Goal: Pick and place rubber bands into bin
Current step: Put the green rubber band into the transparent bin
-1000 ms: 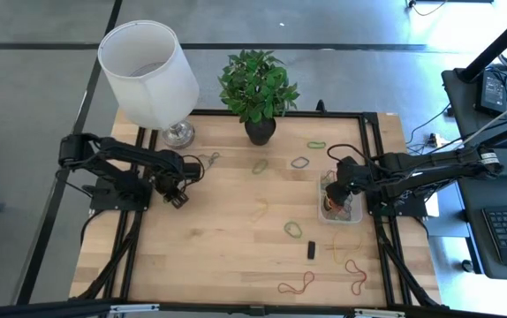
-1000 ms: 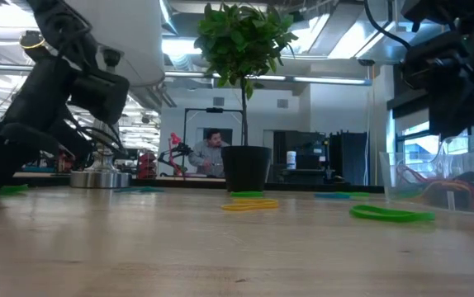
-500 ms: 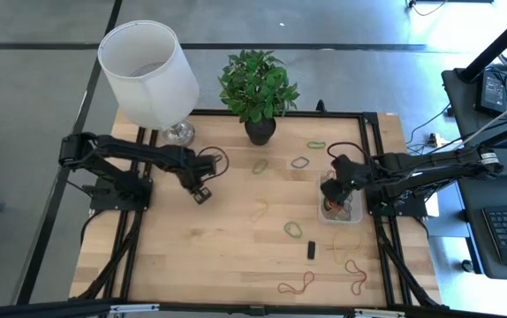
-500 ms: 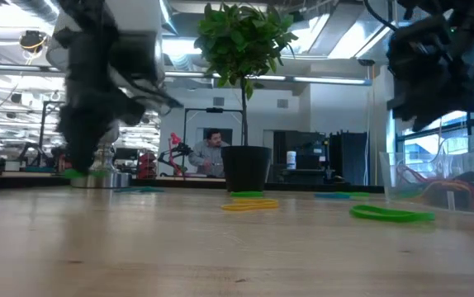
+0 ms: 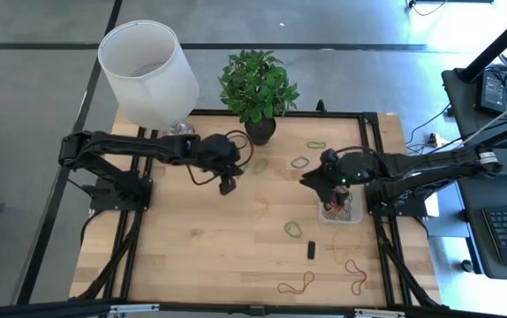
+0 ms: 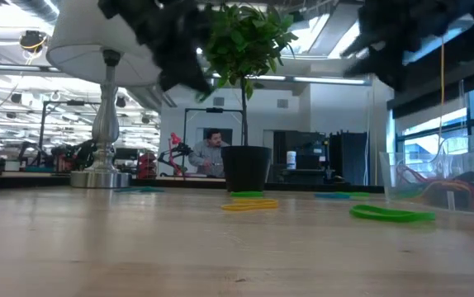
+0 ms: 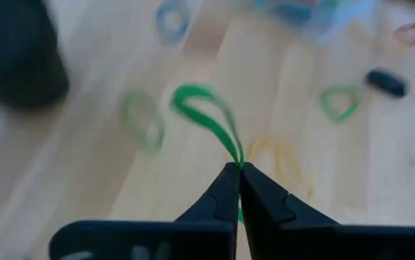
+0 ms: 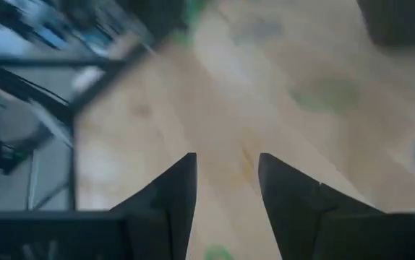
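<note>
Now left fingers [image 7: 238,189] pinched on green rubber band [image 7: 206,115]; right fingers [image 8: 288,189] apart, empty.

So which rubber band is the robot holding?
Find the plant at the table's back edge. Just in front of its pot, the left gripper is shut on a green band. It alone hangs in the air; the others lie flat.
</note>
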Motion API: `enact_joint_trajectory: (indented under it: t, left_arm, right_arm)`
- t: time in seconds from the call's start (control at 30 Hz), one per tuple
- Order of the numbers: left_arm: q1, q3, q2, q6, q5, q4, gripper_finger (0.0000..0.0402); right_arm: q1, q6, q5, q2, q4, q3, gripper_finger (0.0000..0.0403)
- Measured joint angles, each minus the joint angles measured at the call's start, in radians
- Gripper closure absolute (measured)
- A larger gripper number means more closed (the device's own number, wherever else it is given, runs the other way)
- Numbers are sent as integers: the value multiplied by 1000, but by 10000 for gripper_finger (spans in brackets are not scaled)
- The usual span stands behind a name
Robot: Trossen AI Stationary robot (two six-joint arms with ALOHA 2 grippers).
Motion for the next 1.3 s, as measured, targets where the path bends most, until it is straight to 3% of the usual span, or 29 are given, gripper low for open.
enact_joint_trajectory:
  t: [0.23, 0.43, 0.73, 1.0, 1.1, 1.3]
  left_arm:
    - [-62, 52, 0, 238, -17, 200, 399]
    - [-109, 61, 0, 294, -67, 355, 399]
    - [-141, 61, 0, 305, -71, 385, 399]
    - [-142, 61, 0, 305, -71, 379, 398]
    - [-142, 61, 0, 305, -71, 375, 398]
    - [-142, 61, 0, 305, -73, 368, 395]
  right_arm:
    - [0, -225, 0, 127, 450, 0, 250]
    - [0, -349, 0, 272, 722, 1, 250]
    - [1, -469, 16, 408, 733, 132, 250]
    - [1, -496, 24, 449, 638, 218, 255]
    - [1, -495, 23, 449, 626, 220, 285]
    - [1, -496, 24, 449, 623, 220, 391]
